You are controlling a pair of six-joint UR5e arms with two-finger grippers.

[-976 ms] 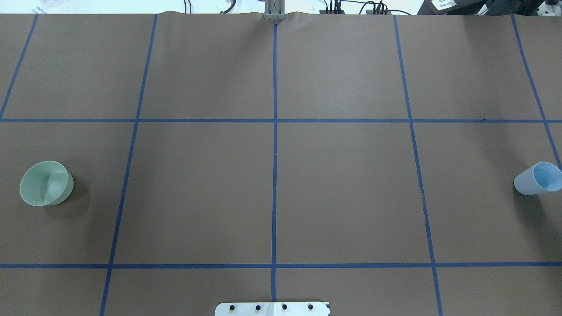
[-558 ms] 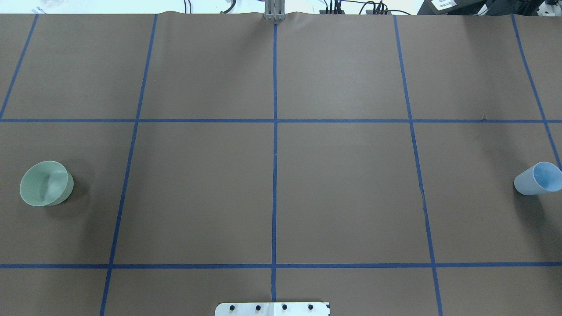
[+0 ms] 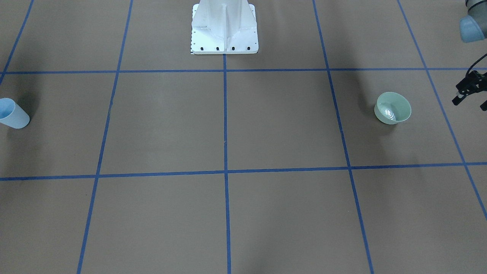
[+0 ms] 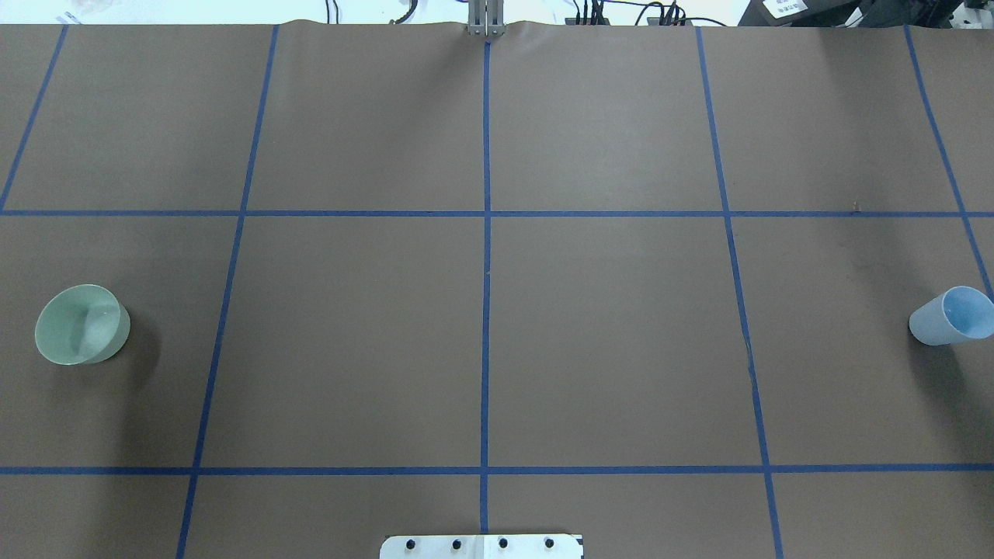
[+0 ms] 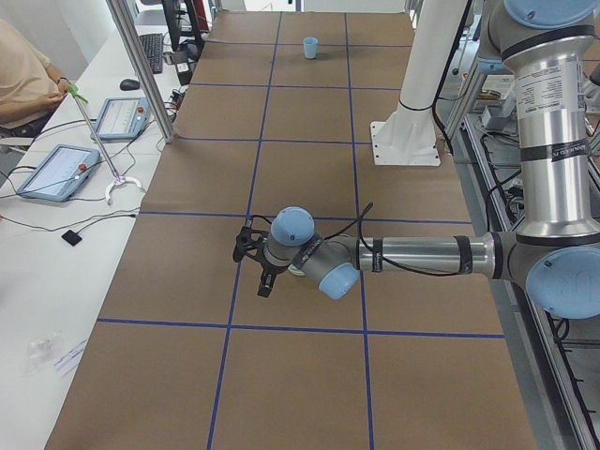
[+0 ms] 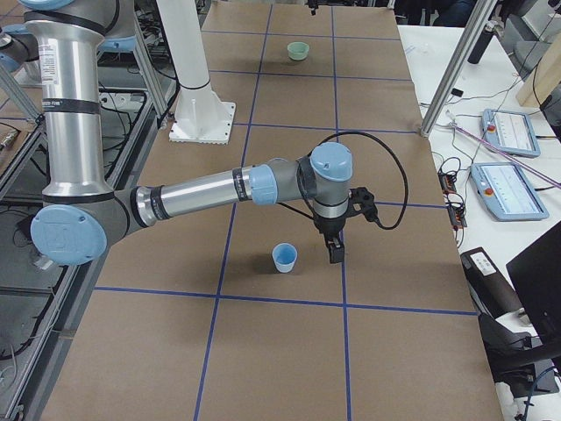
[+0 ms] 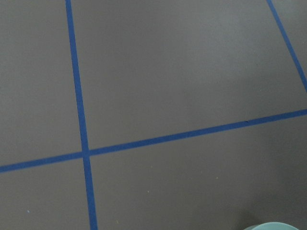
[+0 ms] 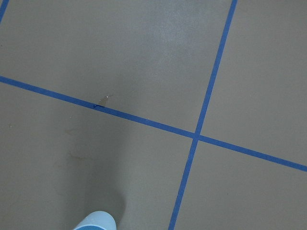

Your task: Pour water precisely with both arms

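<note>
Silver-grey tubular left arm (image 5: 422, 255) and right arm (image 6: 202, 191), white pedestal (image 3: 224, 26).
Pale blue joint caps (image 5: 293, 226); black cable (image 6: 404, 189) at each wrist; dark bolts (image 3: 217, 48) edge the base.

obstacles: green bowl (image 4: 81, 324), blue cup (image 4: 951, 316), pedestal (image 3: 224, 28) | passage: mat (image 4: 606, 334) between them

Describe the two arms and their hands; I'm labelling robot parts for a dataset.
The left arm and right arm are silver-grey tubes with black bands, grey joints and round pale blue caps. A printed white label sits on the left arm's upper tube. The left hand and right hand are black, two-fingered, each fed by a looping black cable.
</note>
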